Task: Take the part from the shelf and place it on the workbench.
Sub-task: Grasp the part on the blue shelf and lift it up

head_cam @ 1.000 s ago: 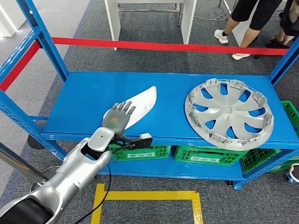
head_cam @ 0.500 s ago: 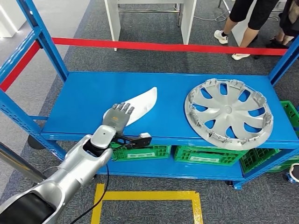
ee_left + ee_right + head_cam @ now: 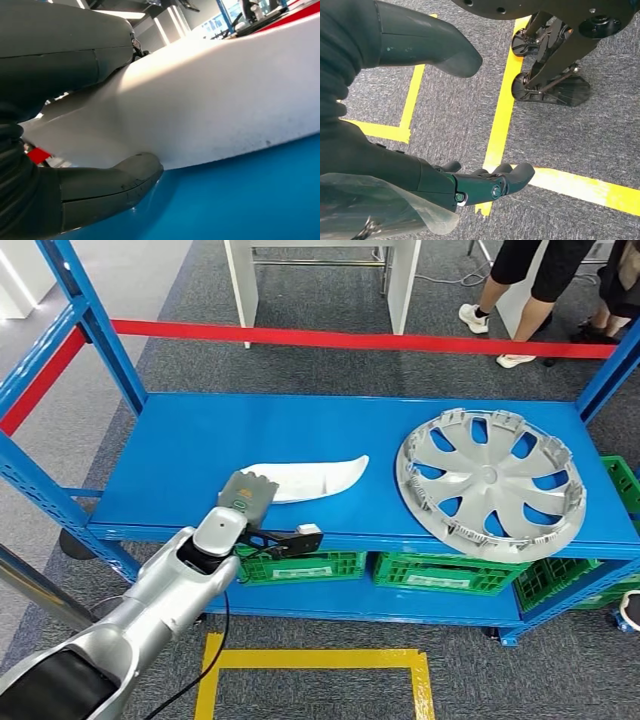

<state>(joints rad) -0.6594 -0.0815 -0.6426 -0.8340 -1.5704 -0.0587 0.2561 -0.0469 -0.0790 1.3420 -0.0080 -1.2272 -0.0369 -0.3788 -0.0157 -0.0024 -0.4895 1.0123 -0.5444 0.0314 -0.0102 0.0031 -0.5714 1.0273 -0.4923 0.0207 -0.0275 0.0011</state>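
Left hand (image 3: 245, 494) is seen at the front lip of the blue metal shelf deck (image 3: 173, 455), fingers curled down over the near end of the long white curved plastic part (image 3: 309, 478). In the left wrist view the thumb (image 3: 109, 187) lies under the part's edge and the darker fingers (image 3: 64, 50) over its top, so the part (image 3: 211, 100) is taken as clamped between them.

The part rests on the deck. Its long axis runs away from the hand toward the robot's right, roughly along the shelf front, free tip pointing at the silver spoked hubcap (image 3: 490, 483), which lies well apart beyond it.

Right hand (image 3: 433, 165) hangs over grey carpet with yellow tape lines (image 3: 501, 125), fingers apart, nothing held. The left hand is judged the nearer; lift is not yet made.
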